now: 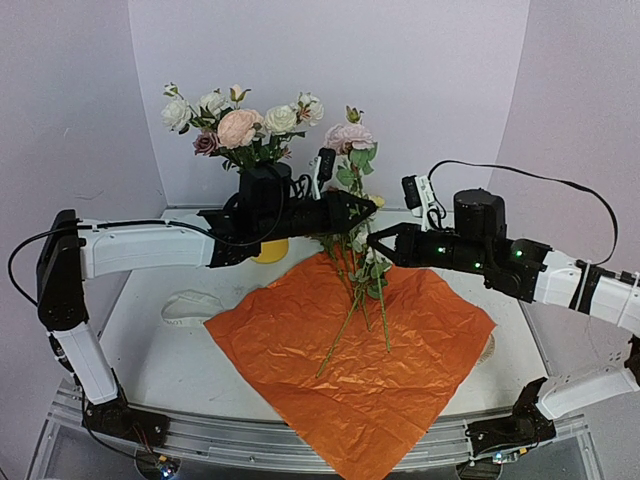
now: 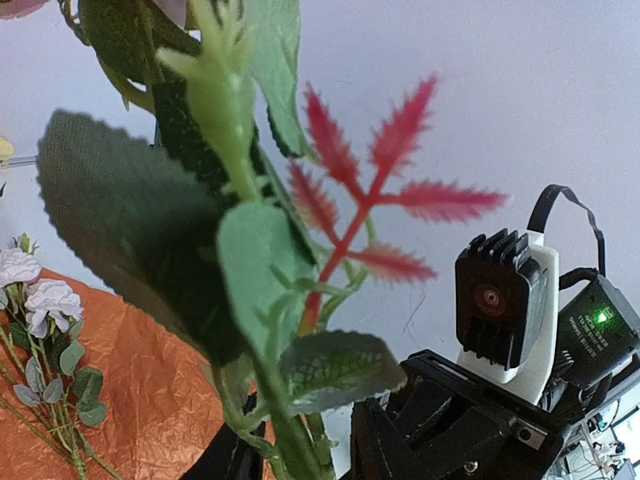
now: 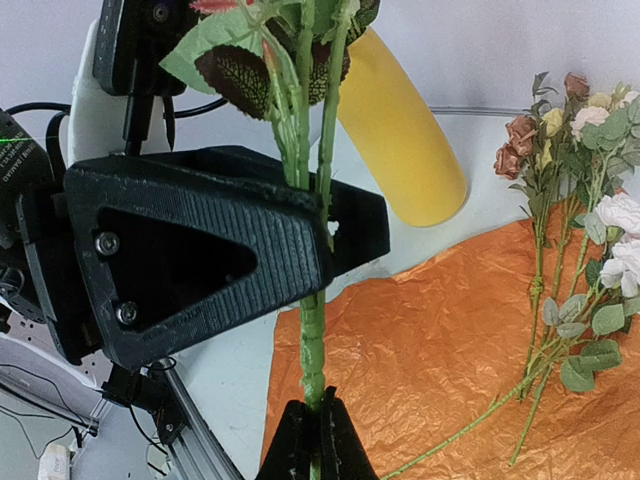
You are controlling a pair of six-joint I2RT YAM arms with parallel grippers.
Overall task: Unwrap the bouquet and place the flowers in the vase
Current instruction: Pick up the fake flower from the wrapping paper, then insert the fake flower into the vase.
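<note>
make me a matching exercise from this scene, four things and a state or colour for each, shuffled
Things:
1. orange paper
2. vase
3. held stem
4. loose flowers

States:
a. lying on the paper
b. spread out flat, crinkled
c. raised upright in the air
d. plain yellow

Pairs: 1-b, 2-d, 3-c, 4-a

The bouquet's crinkled orange paper (image 1: 360, 380) lies opened flat, one corner pointing to 6 o'clock, with thin leafy flowers (image 1: 362, 300) strewn across its 12 o'clock part. One green stem (image 3: 312, 330) stands upright above them. The plain yellow vase (image 3: 400, 130) stands off the sheet toward 10 o'clock.
</note>
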